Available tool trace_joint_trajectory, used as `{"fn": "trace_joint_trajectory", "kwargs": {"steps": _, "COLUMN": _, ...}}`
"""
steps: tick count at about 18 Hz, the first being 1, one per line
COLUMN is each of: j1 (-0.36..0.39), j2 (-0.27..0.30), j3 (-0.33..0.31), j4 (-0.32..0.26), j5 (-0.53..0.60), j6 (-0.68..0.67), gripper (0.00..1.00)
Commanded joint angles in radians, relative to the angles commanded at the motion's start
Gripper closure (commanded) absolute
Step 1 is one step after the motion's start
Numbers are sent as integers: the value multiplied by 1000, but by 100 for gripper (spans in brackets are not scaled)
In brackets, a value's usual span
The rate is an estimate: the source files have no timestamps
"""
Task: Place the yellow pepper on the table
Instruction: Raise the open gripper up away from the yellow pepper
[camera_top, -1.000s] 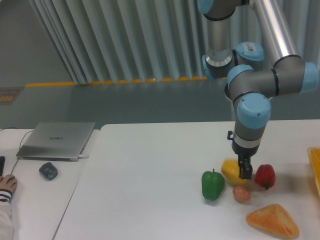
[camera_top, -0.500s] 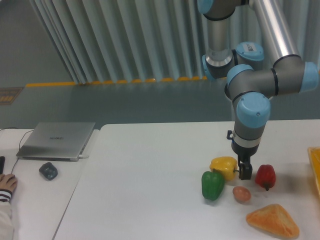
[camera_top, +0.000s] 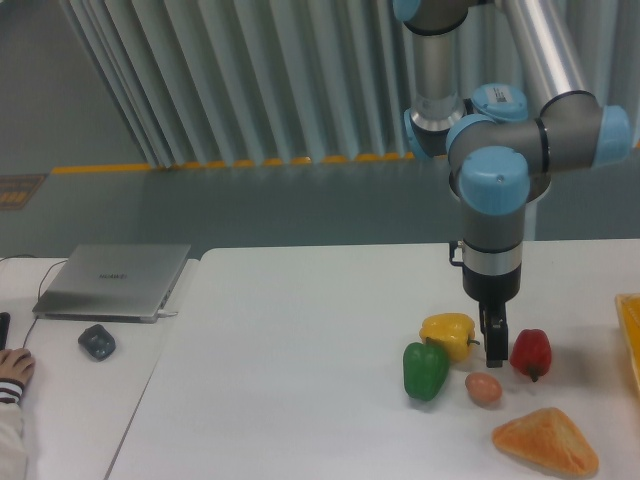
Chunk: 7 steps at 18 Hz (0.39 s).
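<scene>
The yellow pepper (camera_top: 447, 332) lies on the white table (camera_top: 300, 350), on its side, just behind the green pepper (camera_top: 425, 371). My gripper (camera_top: 495, 356) points straight down from high above the table, seen between the yellow pepper and the red pepper (camera_top: 531, 352). Its dark fingers (camera_top: 496, 338) hold nothing and look open, seen edge-on. The yellow pepper is free of them, with its stem end towards the fingers.
A small brown egg-shaped item (camera_top: 483, 388) and an orange bread wedge (camera_top: 545, 441) lie in front of the gripper. An orange-yellow object (camera_top: 632, 335) shows at the right edge. On the adjoining desk are a laptop (camera_top: 115, 280), a mouse (camera_top: 97, 342) and a person's hand (camera_top: 12, 370).
The yellow pepper left the fingers and settled on the table to their left. The gripper's wrist has since turned and risen slightly.
</scene>
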Motion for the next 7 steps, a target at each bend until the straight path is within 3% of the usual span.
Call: {"fn": "trace_joint_trajectory", "kwargs": {"steps": 7, "j1": 0, "j2": -2, "j3": 8, "j4": 6, "j5": -2, "j6": -3, "gripper": 0}}
